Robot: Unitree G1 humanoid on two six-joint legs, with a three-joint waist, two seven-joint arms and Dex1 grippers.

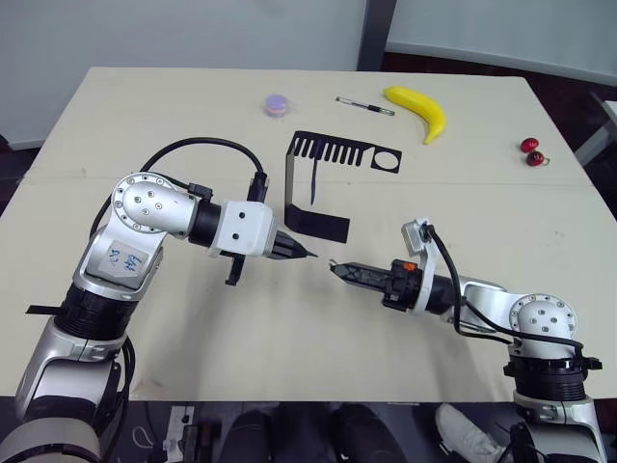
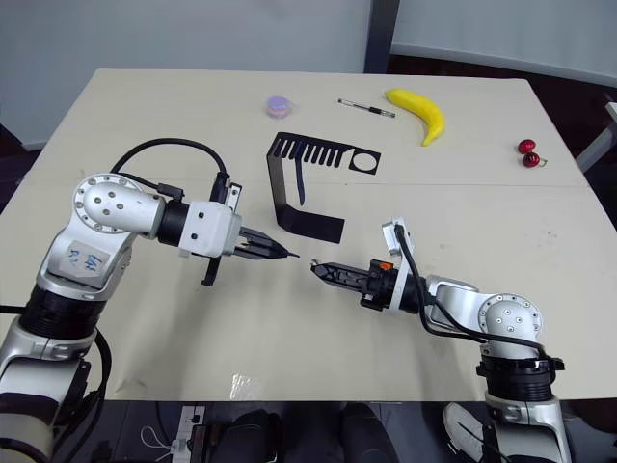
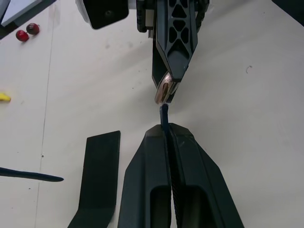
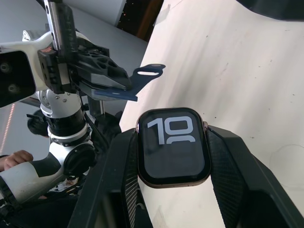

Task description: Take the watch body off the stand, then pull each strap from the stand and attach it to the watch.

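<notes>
Two head cameras look down over the table (image 1: pixel 193 116); each close wrist camera faces the opposite gripper

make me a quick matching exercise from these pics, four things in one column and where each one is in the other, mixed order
Things:
1. watch body
2. strap
3. second strap
4. banana

Places:
A. hanging from the stand's top arm
B. lying on the table at its far side, near the pen
C. clamped in the right gripper
D. pinched in the left gripper

Pairs: 1-C, 2-D, 3-A, 4-B
</notes>
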